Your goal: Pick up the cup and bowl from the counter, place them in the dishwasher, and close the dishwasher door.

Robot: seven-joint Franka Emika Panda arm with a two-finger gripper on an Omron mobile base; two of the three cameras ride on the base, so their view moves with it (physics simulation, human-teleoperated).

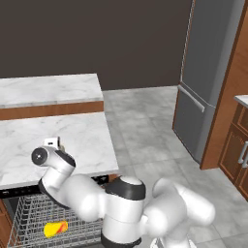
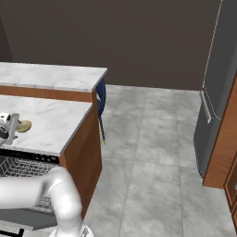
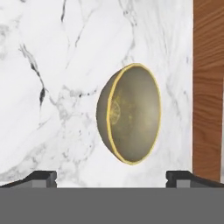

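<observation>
**Marble counter, bowl under open jaws, cup down in the rack**

Marble, white with grey veins, makes up the counter on which the arm works; a higher, narrower marble slab stands behind it, with a brown wood face between the two. The left base view takes in the tall grey fridge at the far right, set in brown wood cabinets, and it looks straight down into the dishwasher, whose grey wire rack is pulled out below the counter's front edge. The right base view shows the counter's brown wood side, a dark blue chair tucked against it, and a stretch of grey floor tiles.

The white arm crosses the rack in the left base view and hides much of it, and the hand covers the spot on the counter where it works. From the right base view the hand sits at the far left edge, with the bowl lying on the marble just beside it.

The hand view gives the bowl plainly: olive-tan, yellow-rimmed, resting on the marble near the wood edge. The gripper stands above it, jaws spread wide, both dark tips well apart and touching nothing.

The yellow cup, red-orange patch showing, lies on its side in the rack.
</observation>
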